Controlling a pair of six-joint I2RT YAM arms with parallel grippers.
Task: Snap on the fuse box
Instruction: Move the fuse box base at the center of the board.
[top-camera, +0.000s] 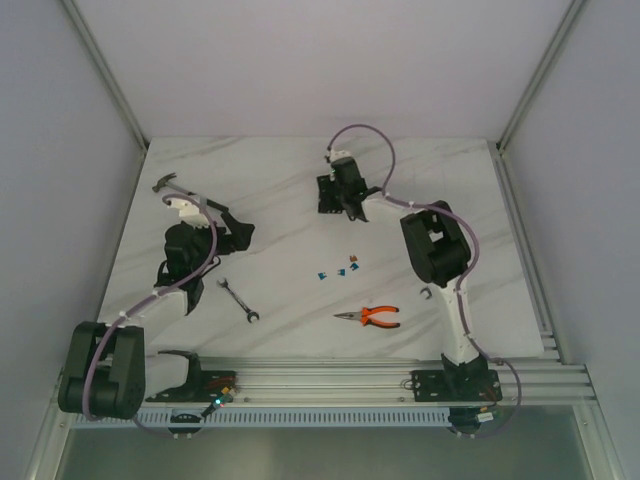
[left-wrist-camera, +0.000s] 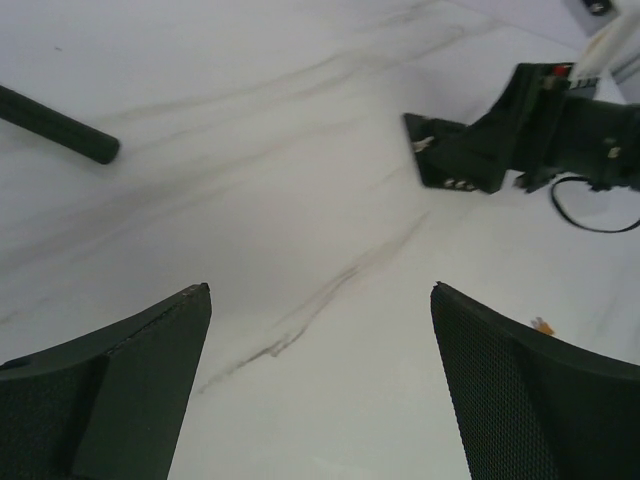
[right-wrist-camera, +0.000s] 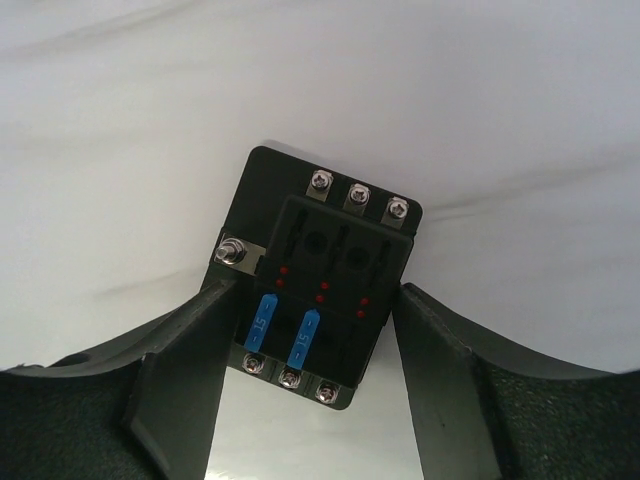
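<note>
the right gripper (right-wrist-camera: 315, 295) clamps the fuse box (right-wrist-camera: 330, 235) by both sides on the table (right-wrist-camera: 500, 120). the left gripper (left-wrist-camera: 320, 292) hangs, jaws spread wide.

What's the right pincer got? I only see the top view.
Observer: The right pincer straddles the fuse box, a finger close against each side. I can't tell whether it is clamped.
Operator: Any fuses seated?
Observer: Two blue fuses, side by side in the row nearest the pincer.
Operator: And the other arm?
Observer: The left pincer is open, with nothing between its fingers.
</note>
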